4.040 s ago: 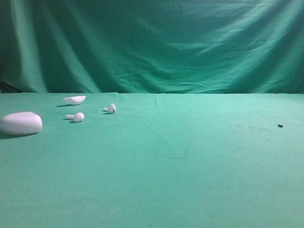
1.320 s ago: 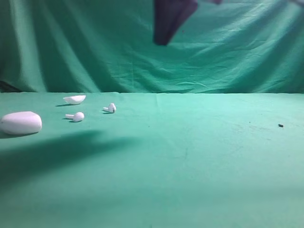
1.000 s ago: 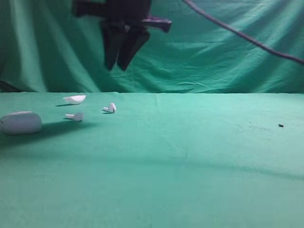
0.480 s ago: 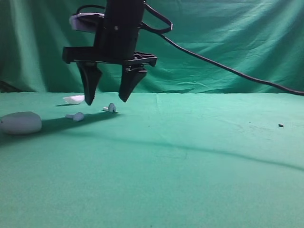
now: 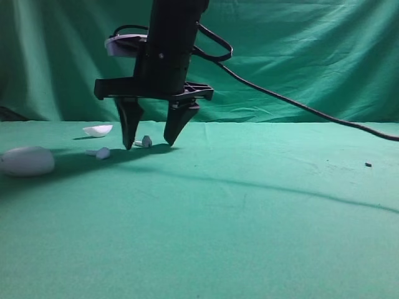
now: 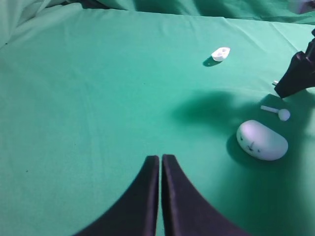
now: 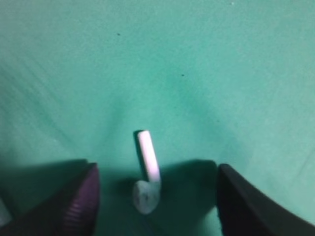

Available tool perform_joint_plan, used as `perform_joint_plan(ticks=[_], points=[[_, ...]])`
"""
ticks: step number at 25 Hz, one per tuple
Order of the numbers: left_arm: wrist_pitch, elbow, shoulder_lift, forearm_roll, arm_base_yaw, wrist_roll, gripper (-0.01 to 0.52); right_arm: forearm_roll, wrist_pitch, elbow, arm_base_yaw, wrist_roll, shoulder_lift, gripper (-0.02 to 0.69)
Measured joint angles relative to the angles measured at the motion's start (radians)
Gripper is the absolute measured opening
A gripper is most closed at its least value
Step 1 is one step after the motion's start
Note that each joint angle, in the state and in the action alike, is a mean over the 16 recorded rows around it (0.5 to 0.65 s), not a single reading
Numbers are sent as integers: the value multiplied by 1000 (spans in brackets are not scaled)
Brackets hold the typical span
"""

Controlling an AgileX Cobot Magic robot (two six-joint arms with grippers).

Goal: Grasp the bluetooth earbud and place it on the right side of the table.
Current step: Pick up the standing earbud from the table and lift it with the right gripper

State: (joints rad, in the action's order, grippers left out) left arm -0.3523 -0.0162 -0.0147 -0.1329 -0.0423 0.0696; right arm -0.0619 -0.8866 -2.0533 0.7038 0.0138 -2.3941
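One bluetooth earbud [image 5: 144, 142] lies on the green table [image 5: 249, 212] at the back left, directly between the fingers of my right gripper [image 5: 148, 146]. That gripper is open, its tips down near the cloth on either side of the earbud without touching it. The right wrist view has the earbud [image 7: 146, 172] stem pointing away, centred in the right gripper [image 7: 156, 169]. A second earbud [image 5: 100, 152] rests a little further left. My left gripper [image 6: 160, 157] is shut and empty above bare cloth, and it is outside the exterior view.
A white oval case [image 5: 27, 161] sits at the far left, and a white shallow shell [image 5: 98, 130] lies behind the earbuds. The right arm's black cable [image 5: 299, 106] trails off to the right. A small dark speck [image 5: 368, 165] marks the right side.
The right gripper has come down from above the earbuds and slightly right, so its open fingers now straddle the right-hand earbud. The earbuds, case and shell have not moved.
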Motion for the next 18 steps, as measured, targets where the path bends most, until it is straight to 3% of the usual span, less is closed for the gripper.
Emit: perform_joint_plan(ticks=[11,18], points=[[0,0,0,0,0,0,0,9,-9,-6,0,16,-1,116],[0,0,0,0,0,0,0,0,-65,-7,-1,30,74,79]])
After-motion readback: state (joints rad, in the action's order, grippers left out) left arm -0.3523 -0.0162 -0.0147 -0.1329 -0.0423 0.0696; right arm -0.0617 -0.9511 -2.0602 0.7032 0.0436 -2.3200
